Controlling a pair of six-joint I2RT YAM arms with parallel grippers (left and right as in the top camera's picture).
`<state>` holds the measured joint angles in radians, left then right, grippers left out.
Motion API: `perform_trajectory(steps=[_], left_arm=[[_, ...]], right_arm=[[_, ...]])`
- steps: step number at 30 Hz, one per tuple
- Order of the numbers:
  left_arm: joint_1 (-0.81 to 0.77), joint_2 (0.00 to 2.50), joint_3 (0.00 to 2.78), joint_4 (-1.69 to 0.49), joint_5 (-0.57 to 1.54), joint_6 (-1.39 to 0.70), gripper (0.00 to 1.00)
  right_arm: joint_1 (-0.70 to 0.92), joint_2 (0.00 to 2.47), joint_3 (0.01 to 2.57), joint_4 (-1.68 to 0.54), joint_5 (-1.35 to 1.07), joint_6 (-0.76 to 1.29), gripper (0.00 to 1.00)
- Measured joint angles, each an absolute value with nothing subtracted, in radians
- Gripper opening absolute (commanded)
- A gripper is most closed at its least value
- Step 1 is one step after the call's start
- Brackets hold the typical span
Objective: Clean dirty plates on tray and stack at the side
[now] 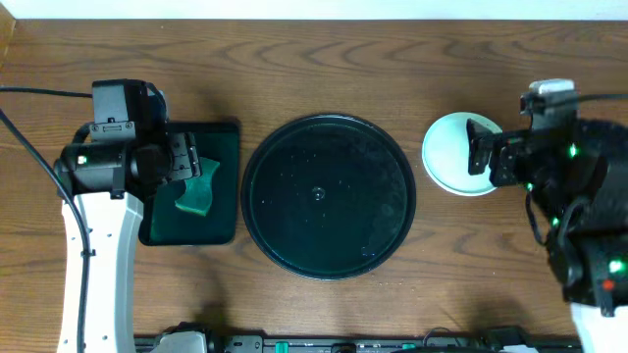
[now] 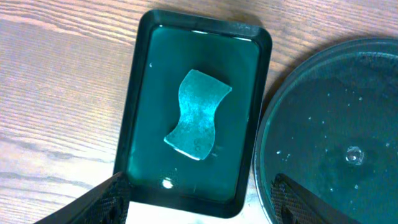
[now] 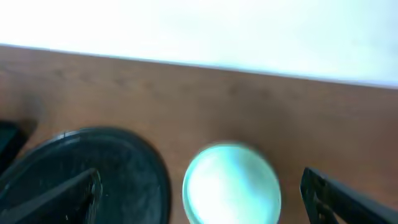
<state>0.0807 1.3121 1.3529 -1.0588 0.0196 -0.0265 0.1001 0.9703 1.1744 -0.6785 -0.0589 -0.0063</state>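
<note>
Right of big black tray (image 1: pixel 257 196), pale plates (image 1: pixel 449 157) sit on table (image 1: pixel 324 59), count unclear, directly under R gripper (image 1: pixel 479 147), fingers spread wide, empty. L gripper (image 1: pixel 188 162), also spread, hovers over sponge (image 2: pixel 198 115) in small rect. tray (image 2: pixel 142 93).

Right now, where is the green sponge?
In the overhead view, the sponge lies inside the small rectangular tray at the left, beside the round black tray.

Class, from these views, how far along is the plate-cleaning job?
Done: the tray holds no plates; a pale plate sits beside it, stack count unclear. In hand: nothing; left gripper and right gripper are open, the sponge lies in its rectangular tray. Left: seemingly nothing.
</note>
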Motion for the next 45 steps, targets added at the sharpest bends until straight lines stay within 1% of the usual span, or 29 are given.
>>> perform_trajectory(steps=[2,5,11,13,17,19,24,28,45], left_arm=[[0.081,1.312,1.353,-1.059,0.019,-0.027,0.73],[0.081,1.312,1.353,-1.058,0.019,-0.027,0.73],[0.082,1.312,1.353,-1.059,0.020,-0.027,0.73],[0.081,1.312,1.353,-1.059,0.020,-0.027,0.73],[0.082,1.312,1.353,-1.058,0.020,-0.027,0.73],[0.081,1.312,1.353,-1.058,0.020,-0.027,0.73],[0.082,1.312,1.353,-1.058,0.019,-0.027,0.73],[0.082,1.312,1.353,-1.059,0.019,-0.027,0.73],[0.082,1.312,1.353,-1.058,0.020,-0.027,0.73]], right_arm=[[0.100,0.871,1.031,-0.480,-0.059,-0.041,0.99],[0.100,0.744,0.861,-0.324,-0.063,-0.087,0.99],[0.099,0.472,0.377,0.007,-0.104,-0.175,0.99],[0.099,0.394,0.242,0.069,-0.116,-0.186,0.99],[0.099,0.260,0.054,0.101,-0.139,-0.194,0.99],[0.099,0.202,0.011,0.080,-0.146,-0.200,0.99],[0.099,0.108,0.009,-0.045,-0.158,-0.220,0.99],[0.099,0.043,0.007,-0.056,-0.161,-0.219,0.99],[0.099,0.043,0.007,-0.056,-0.161,-0.219,0.99]])
